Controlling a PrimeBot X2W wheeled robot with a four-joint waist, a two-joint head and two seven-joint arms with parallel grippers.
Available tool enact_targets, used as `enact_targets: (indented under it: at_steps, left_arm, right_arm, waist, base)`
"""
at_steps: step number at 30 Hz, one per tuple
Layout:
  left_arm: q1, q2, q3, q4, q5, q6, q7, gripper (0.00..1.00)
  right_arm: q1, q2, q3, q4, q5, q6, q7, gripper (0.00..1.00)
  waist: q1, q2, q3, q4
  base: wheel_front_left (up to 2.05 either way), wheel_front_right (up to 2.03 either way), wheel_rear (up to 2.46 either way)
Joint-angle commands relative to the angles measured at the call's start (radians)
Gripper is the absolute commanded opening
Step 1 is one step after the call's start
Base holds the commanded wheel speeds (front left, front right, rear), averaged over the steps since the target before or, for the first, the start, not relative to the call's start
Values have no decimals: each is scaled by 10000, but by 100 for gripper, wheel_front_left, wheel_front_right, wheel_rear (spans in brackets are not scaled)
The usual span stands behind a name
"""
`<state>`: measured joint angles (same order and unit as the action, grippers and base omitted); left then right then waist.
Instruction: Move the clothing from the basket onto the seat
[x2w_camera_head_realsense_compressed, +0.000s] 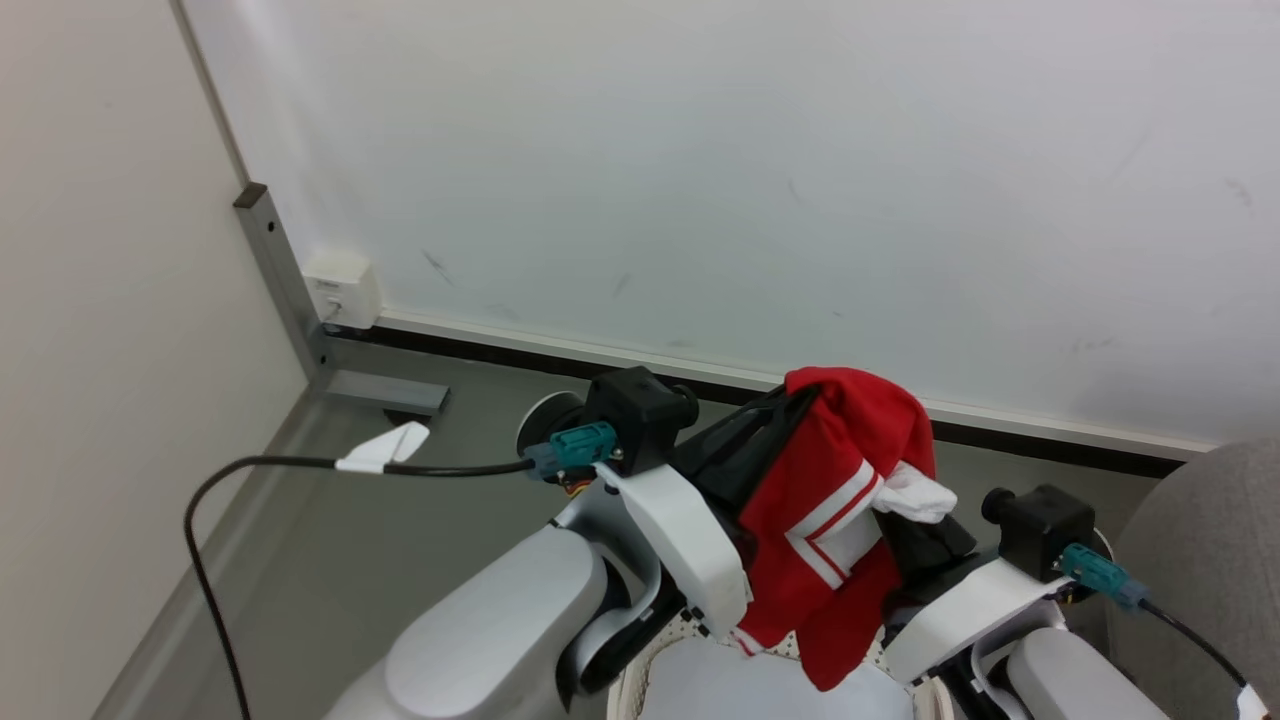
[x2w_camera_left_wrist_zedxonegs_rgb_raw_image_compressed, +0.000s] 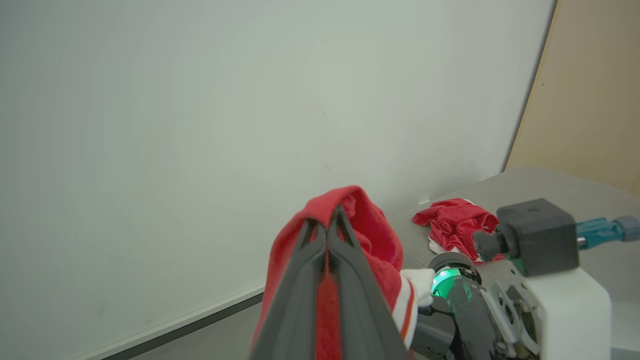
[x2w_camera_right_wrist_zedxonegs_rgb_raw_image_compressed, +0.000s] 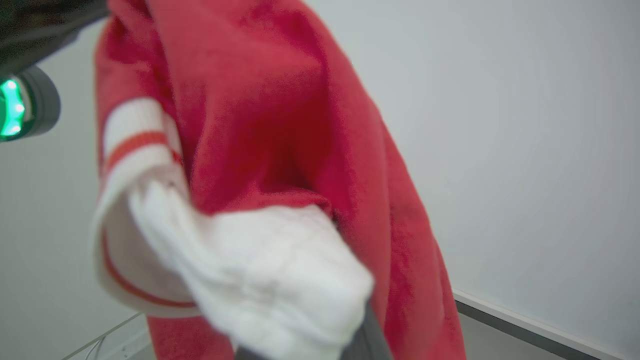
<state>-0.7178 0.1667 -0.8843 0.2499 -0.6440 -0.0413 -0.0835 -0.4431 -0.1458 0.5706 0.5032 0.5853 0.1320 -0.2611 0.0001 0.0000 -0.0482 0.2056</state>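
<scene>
head view: both arms are up in front of the white wall. a soft bright red garment w/ white stripes (x2w_camera_head_realsense_compressed: 830, 500) hangs between them, over the oval white perforated plastic basket w/ brown rim (x2w_camera_head_realsense_compressed: 622, 695). its lowest corner dangles by the pale bluish-white liner cloth (x2w_camera_head_realsense_compressed: 740, 690); cant tell if it touches. left gripper (x2w_camera_head_realsense_compressed: 790, 398) is at the top fold and right gripper (x2w_camera_head_realsense_compressed: 900, 525) is at the white cuff. the big light-grey upholstered seat (x2w_camera_head_realsense_compressed: 1200, 580) is at the right edge, beside my right arm.

left wrist view: the left fingers (x2w_camera_left_wrist_zedxonegs_rgb_raw_image_compressed: 305, 280) are pressed together w/ red fabric pinched between them, so closed on the red garment. beyond them a crumpled shiny red piece (x2w_camera_left_wrist_zedxonegs_rgb_raw_image_compressed: 455, 222) lies on the seat.

right wrist view: close & blurry. the cuff is bunched over my right fingers and hides the tips. jaws are closed, so i judge it a grip on the cuff only.

risks, imo:
- the cuff hold is shallow. a fast swing to the seat could pull it free, leaving the load on the left pinch.
- the low corner may drag on the basket rim and tip the basket if i dont lift first.
- if the arms spread too far, the fabric goes taut and slips out of a jaw.
- the thin black cable (x2w_camera_head_realsense_compressed: 290, 463) looping off my left wrist could tug when the waist turns right.
</scene>
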Motion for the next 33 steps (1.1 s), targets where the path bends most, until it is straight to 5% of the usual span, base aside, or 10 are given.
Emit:
enact_targets:
  at_steps: [1,3,5,6,24,33]
  left_arm:
    - [109,27,7,-25,-48,37,-81,0]
    - [156,56,-73,-102,-28,-27,-103,9]
    - [209,96,-102,-201,-17,-35,-178,76]
    - [242,109,-144,-267,24,-49,-201,100]
    - [1151,710,-752,-1486,525,-44,-959,100]
    - [1450,925,-778,-1427,602,59,-1263,100]
  right_arm:
    - [143,-99,-208,-160,-187,-26,-39,0]
    - [275,-139,-588,-428,-461,-26,-39,0]
    - [363,-195,-942,-647,-750,-26,-38,0]
    - [403,-219,-1128,-746,-855,-26,-38,0]
    - [984,-1082,-3567,-3272,-2214,-26,317,0]
    - [2114,-834,-4787,-5555,-2692,-26,1075,0]
  waist:
    - [-1,0,33,-141]
    - [-1,0,62,-337]
    - [-1,0,102,-585]
    - [-1,0,118,-726]
    - [-1,0,592,-4269]
    - [-1,0,943,-5804]
  base:
    - [0,0,0]
    - [0,0,0]
    - [0,0,0]
    - [0,0,0]
    - [0,0,0]
    - [0,0,0]
